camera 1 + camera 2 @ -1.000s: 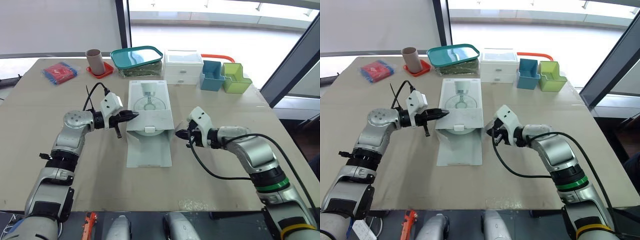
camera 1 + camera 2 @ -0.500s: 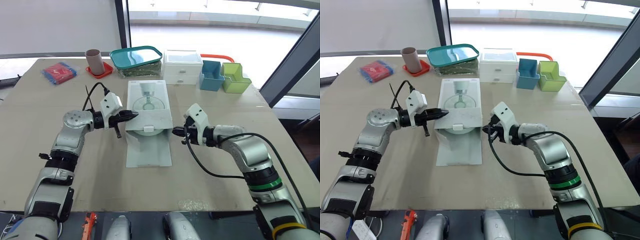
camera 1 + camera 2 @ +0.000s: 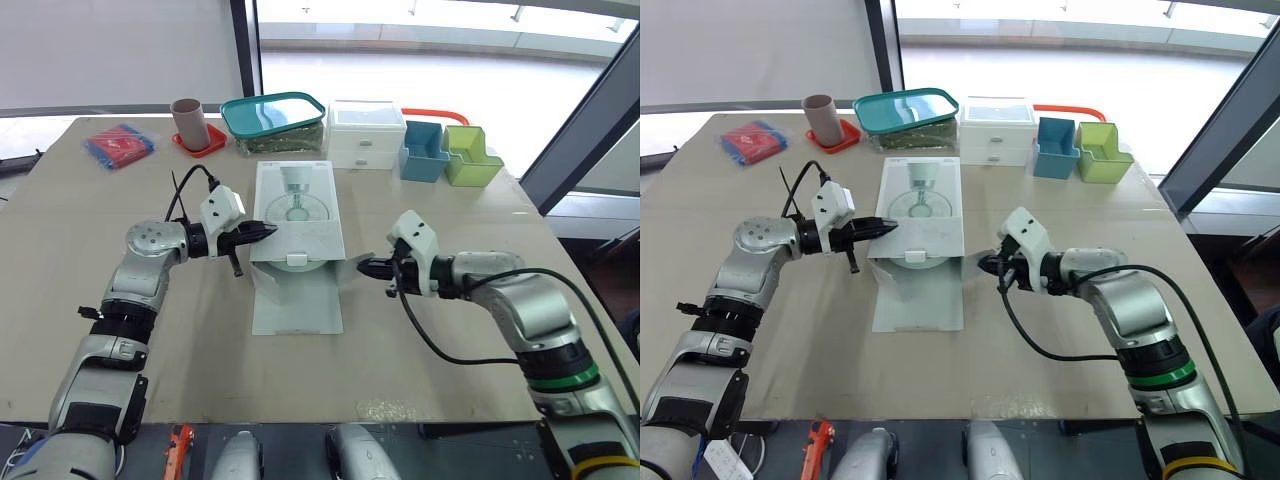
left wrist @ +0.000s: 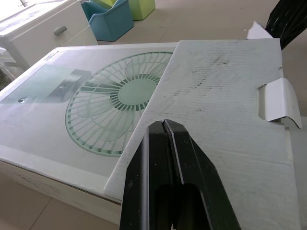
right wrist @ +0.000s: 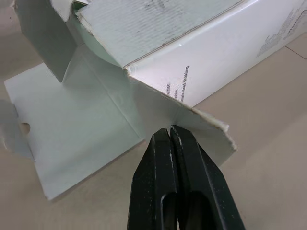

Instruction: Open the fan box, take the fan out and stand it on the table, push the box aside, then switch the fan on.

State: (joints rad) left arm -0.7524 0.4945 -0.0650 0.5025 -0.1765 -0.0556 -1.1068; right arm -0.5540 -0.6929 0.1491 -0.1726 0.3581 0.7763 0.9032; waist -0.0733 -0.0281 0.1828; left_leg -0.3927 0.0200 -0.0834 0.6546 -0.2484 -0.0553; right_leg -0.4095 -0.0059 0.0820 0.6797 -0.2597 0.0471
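The white fan box (image 3: 295,205), printed with a fan picture, lies flat mid-table with its near end open. Its long front flap (image 3: 297,300) rests on the table. The fan's round base (image 3: 296,259) shows inside the opening. My left gripper (image 3: 268,231) is at the box's left side, shut and empty, its tips on the top flap (image 4: 216,100), which is folded back over the box top. My right gripper (image 3: 365,266) is at the box's right near corner, shut on the small side flap (image 5: 201,132), which sticks out sideways.
Along the back edge stand a red-and-blue packet (image 3: 119,144), a brown cup on a red coaster (image 3: 190,122), a teal-lidded container (image 3: 275,120), a white drawer unit (image 3: 367,132), a blue bin (image 3: 424,150) and a green bin (image 3: 470,155).
My right gripper reached in to the box's right corner, then drew back to the right, and the side flap now stands out from the box. The left gripper stayed put.
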